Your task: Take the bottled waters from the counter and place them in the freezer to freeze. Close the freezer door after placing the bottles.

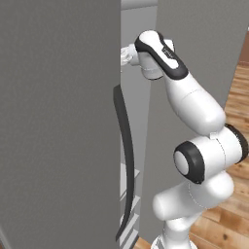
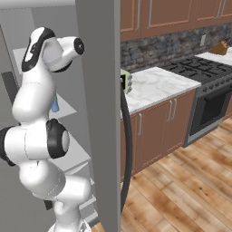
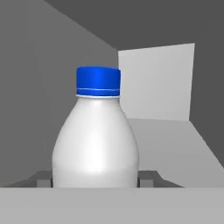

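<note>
A bottled water [image 3: 96,140], whitish with a blue cap, stands upright between my two dark fingertips [image 3: 43,178] in the hand view. My gripper [image 3: 96,178] is shut on its lower body, inside a plain grey compartment of the freezer [image 1: 58,121]. In the left base view my white hand [image 1: 129,54] reaches in past the door's edge, high up. A small bluish bottle-like shape [image 2: 54,105] sits on a freezer shelf [image 2: 68,108], partly behind my arm. The marble counter [image 2: 154,86] lies to the right.
An open grey freezer door [image 2: 97,113] with a long dark handle [image 2: 127,149] stands edge-on between my arm and the counter. A toaster oven [image 2: 126,81] peeks from behind it. A black stove [image 2: 199,68] is farther right, above a wooden floor [image 2: 181,195].
</note>
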